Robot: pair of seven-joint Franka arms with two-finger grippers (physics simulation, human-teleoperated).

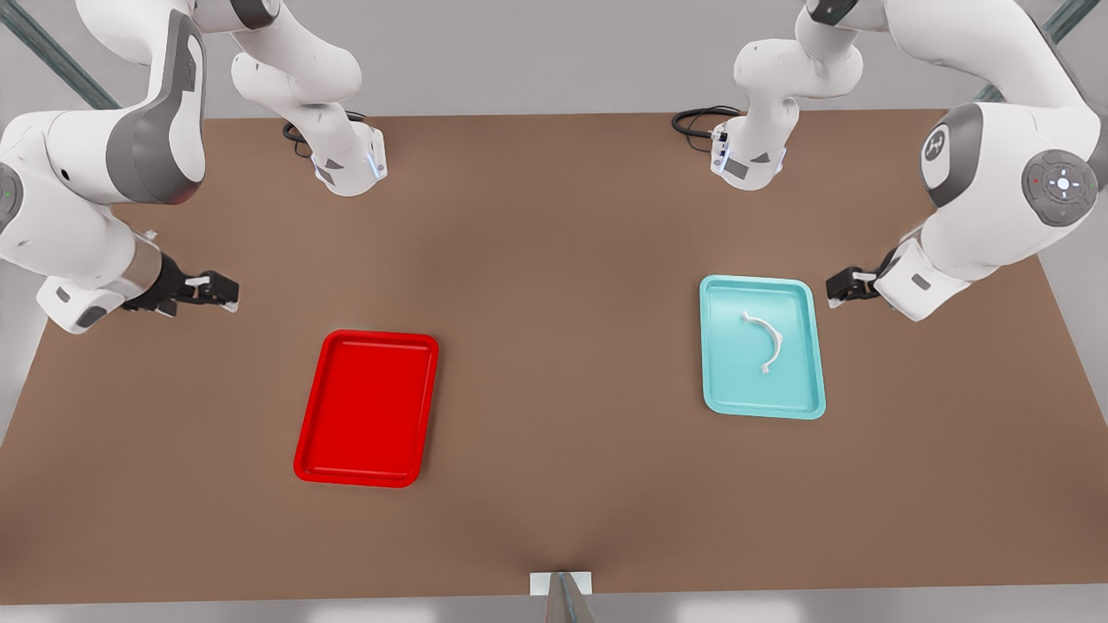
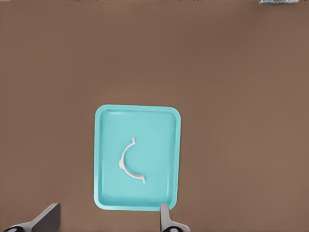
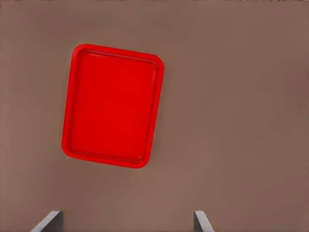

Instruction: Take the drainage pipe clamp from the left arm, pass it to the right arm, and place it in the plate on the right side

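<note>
Both grippers spread and empty; clamp not yet picked up.

Left gripper [image 1: 838,288] hangs beside the teal tray [image 1: 718,381] with fingers [image 2: 165,217] apart; right gripper [image 1: 223,291], fingers [image 3: 200,221] likewise apart, waits near the red plate [image 1: 316,446]. The drainage pipe clamp [image 1: 765,341] lies seemingly flat in the teal tray. Being thin and curved, it could slip or pivot under an off-centre pinch.
</note>
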